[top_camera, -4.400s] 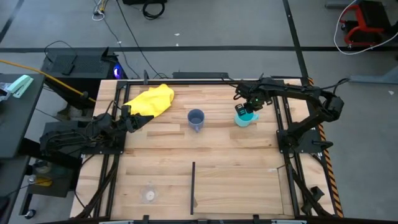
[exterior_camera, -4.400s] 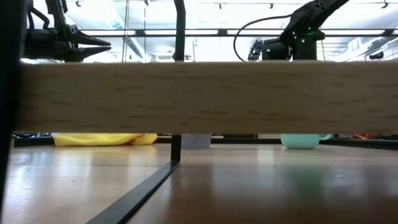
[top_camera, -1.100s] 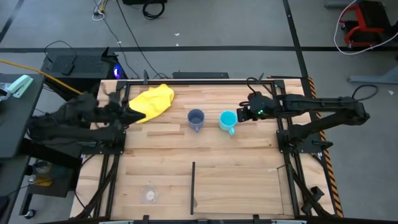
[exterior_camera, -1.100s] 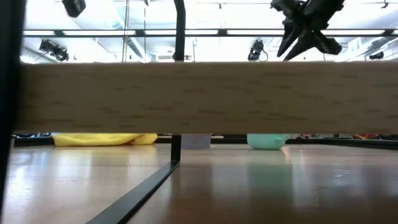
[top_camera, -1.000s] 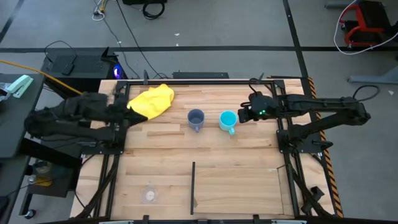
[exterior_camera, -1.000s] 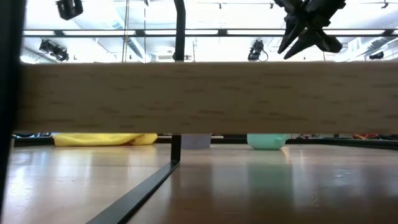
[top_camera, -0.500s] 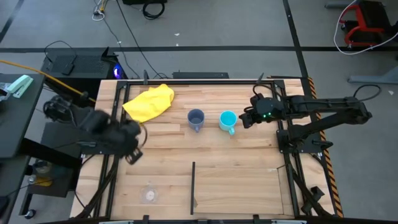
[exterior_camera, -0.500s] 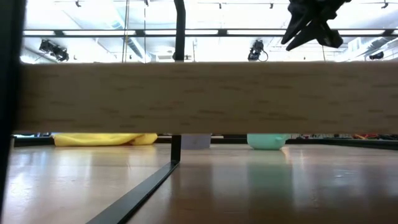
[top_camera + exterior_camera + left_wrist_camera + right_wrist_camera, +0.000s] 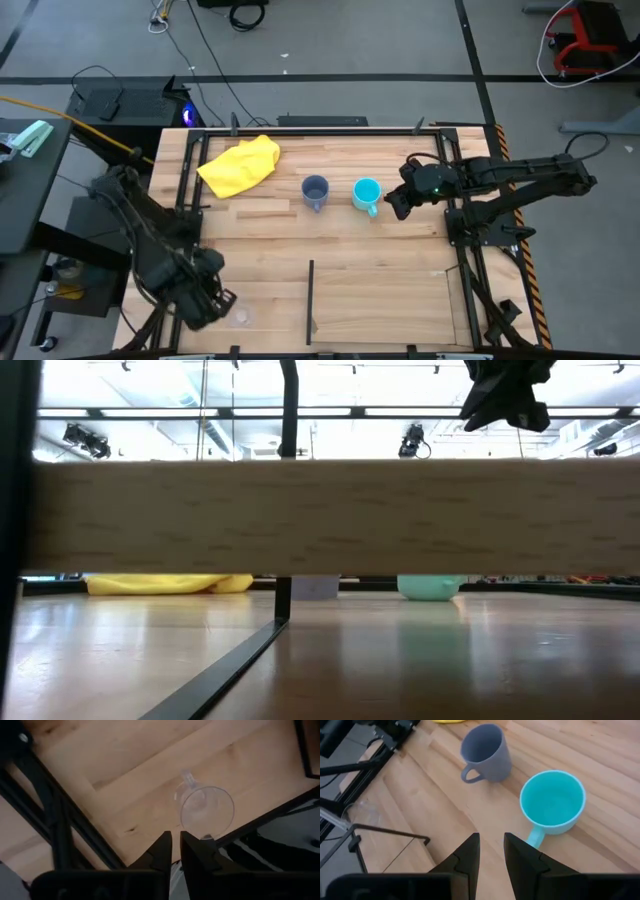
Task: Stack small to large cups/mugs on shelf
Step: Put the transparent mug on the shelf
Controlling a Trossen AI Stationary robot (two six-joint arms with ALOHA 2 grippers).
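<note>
Clear cup [image 9: 206, 813] at near-left corner of table [image 9: 380, 250], upright and empty, just beyond left gripper [image 9: 175, 851], whose fingers [image 9: 162, 851] sit nearly closed, holding nothing. Best to spread fingers first, straddle rim squarely, squeeze lightly; thin wall likely slippery. Cyan mug [image 9: 552, 801] and grey-blue mug [image 9: 486, 752] side by side mid-table, both empty, cyan handle toward right gripper [image 9: 491, 851], hovering narrowly parted and empty; shelf section right of divider bar [image 9: 311, 298].
</note>
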